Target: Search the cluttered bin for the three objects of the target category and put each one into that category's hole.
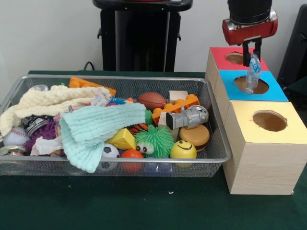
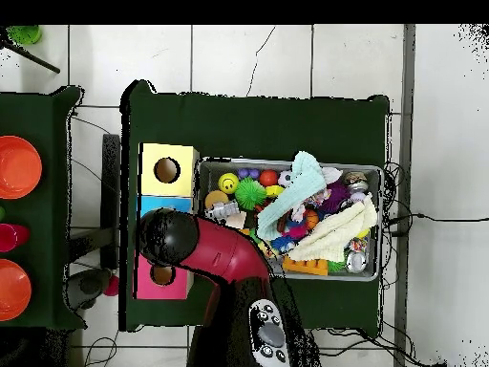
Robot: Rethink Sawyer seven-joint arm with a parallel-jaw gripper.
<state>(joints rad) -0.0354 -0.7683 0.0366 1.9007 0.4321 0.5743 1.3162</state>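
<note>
1. The red and black robot arm (image 1: pixel 249 21) comes down at the upper right of the front view. In the overhead view the arm (image 2: pixel 205 247) reaches up from the bottom of the picture and covers most of the blue-faced box.
2. Its black gripper (image 1: pixel 252 56) has its two thin fingers close together, pinching the top of a small see-through plastic bottle with wrinkly walls (image 1: pixel 253 74).
3. The bottle hangs straight down from the gripper. Its lower end is right at the round hole (image 1: pixel 252 85) in the blue-faced light wooden box (image 1: pixel 268 91) — I cannot tell if the tip is already inside.
4. Three wooden boxes stand in a row at the right of the front view: the red-faced box (image 1: pixel 223 51) farthest up, the blue one in the middle, and the yellow-faced box (image 1: pixel 261 143) lowest and biggest in the picture. Each has one round hole on top.
5. The big silver wire-mesh basket (image 1: pixel 218 158) sits just left of the boxes on the dark green table cover (image 1: pixel 144 206), touching or almost touching the yellow box.
6. The basket is full of stuff — a mint green knitted cloth (image 1: pixel 91 132), a cream knitted cloth (image 1: pixel 48 101), a green fuzzy ball with eyes (image 1: pixel 153 140), a yellow smiley ball (image 1: pixel 183 149), a brown toy football (image 1: pixel 151 100) and a silvery metal can (image 1: pixel 188 117).
7. I cannot see any other see-through bottles in the basket for sure; the cloths hide a lot.
</note>
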